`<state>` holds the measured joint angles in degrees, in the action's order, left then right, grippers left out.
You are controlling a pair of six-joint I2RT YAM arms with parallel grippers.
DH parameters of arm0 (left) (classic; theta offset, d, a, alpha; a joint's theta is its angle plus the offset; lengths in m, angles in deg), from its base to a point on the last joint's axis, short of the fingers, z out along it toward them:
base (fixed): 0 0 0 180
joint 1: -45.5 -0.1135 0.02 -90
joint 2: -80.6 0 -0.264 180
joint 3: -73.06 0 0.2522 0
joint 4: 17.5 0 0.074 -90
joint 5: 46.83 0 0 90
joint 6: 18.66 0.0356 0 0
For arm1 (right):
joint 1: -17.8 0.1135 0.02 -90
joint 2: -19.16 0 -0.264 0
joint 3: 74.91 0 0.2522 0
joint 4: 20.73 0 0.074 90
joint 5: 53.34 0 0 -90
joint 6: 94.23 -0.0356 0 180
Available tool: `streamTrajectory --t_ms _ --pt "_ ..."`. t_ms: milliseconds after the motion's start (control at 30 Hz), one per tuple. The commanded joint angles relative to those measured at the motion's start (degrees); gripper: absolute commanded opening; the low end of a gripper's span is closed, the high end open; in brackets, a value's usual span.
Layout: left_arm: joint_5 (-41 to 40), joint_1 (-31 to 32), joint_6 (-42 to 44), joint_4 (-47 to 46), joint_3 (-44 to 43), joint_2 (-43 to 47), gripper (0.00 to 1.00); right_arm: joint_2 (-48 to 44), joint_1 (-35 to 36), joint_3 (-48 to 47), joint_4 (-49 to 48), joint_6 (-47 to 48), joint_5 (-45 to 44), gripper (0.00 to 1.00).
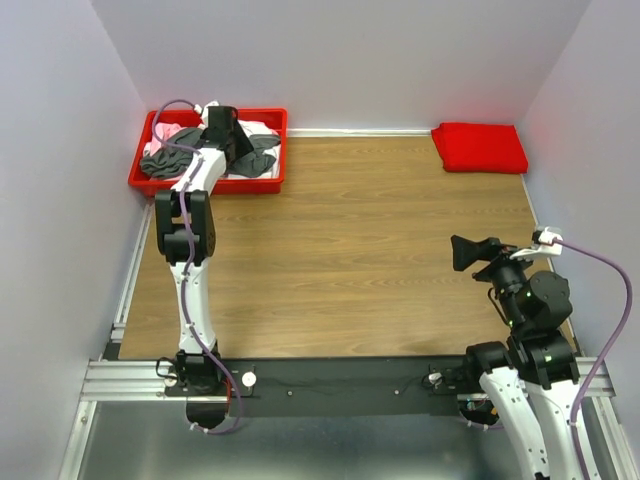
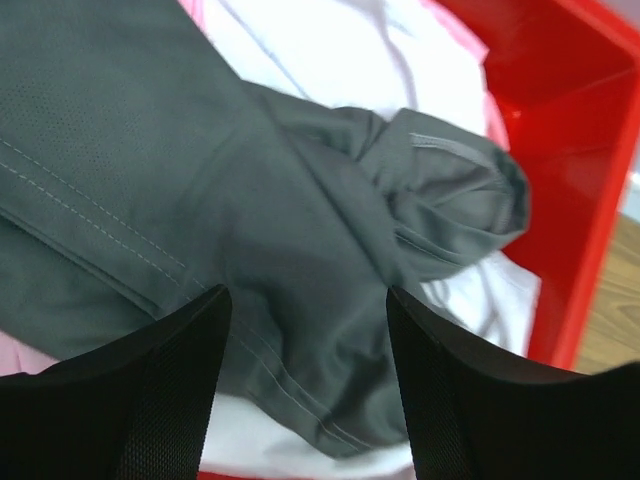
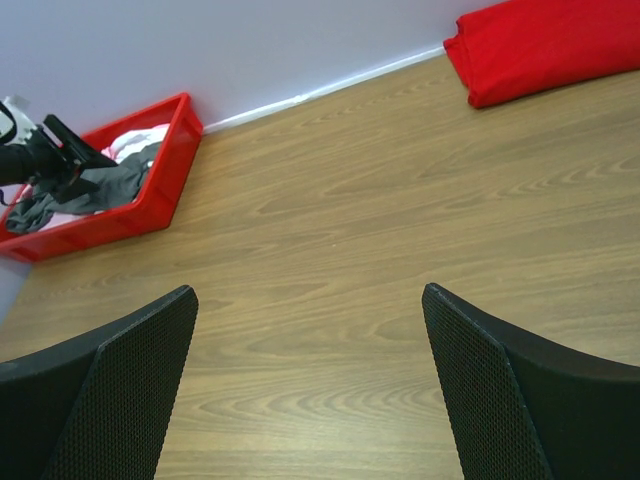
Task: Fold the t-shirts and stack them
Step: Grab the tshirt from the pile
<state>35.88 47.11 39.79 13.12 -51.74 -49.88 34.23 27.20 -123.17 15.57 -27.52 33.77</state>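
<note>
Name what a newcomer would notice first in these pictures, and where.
The red bin stands out at the far left corner of the table, piled with pale shirts, a dark grey t-shirt on top and the left gripper open above it. A folded bright red t-shirt lies at the far right corner.

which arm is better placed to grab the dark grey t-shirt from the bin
Left. The left gripper is open directly over the dark grey t-shirt in the red bin; the right gripper is across the table, far from the bin.
</note>
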Motion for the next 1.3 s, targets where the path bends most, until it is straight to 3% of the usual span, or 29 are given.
streamTrajectory --t_ms 0,167,300,400,467,567,667,933,1267 --pt "-1.2 -1.2 -1.0 3.2 -4.0 -2.7 0.7 1.1 0.4 0.5 -0.2 -0.5 -0.7 1.0" --pt "-1.8 -2.7 -0.8 5.4 -5.4 -5.8 0.68 2.2 0.3 0.5 -0.1 -0.6 -0.4 1.0" --pt "-4.6 -3.1 -0.7 3.4 -0.1 -3.1 0.65 2.8 0.3 0.4 -0.2 -0.3 0.3 1.0" --pt "-4.1 -3.3 1.8 -0.9 5.5 -0.5 0.45 3.1 0.4 0.6 -0.2 -0.4 0.3 1.0" --pt "-3.4 -3.2 2.9 -1.0 5.8 -0.6 0.36 3.4 0.4 0.7 -0.2 -0.4 0.4 1.0" --pt "-2.0 -3.0 3.9 -1.0 6.0 -0.2 0.15 3.6 0.4 0.5 -0.1 -0.4 0.6 1.0" --pt "-3.9 -2.8 4.6 -2.7 8.5 3.7 0.03 3.6 0.4 0.4 0.0 -0.3 1.0 1.0" --pt "-10.0 -2.7 8.9 -6.0 9.3 20.5 0.01 3.7 0.4 0.4 0.0 -0.2 1.0 1.0" --pt "-12.2 -1.1 14.7 -6.1 9.1 32.7 0.01 4.0 0.4 0.1 -0.1 0.2 1.9 1.0"
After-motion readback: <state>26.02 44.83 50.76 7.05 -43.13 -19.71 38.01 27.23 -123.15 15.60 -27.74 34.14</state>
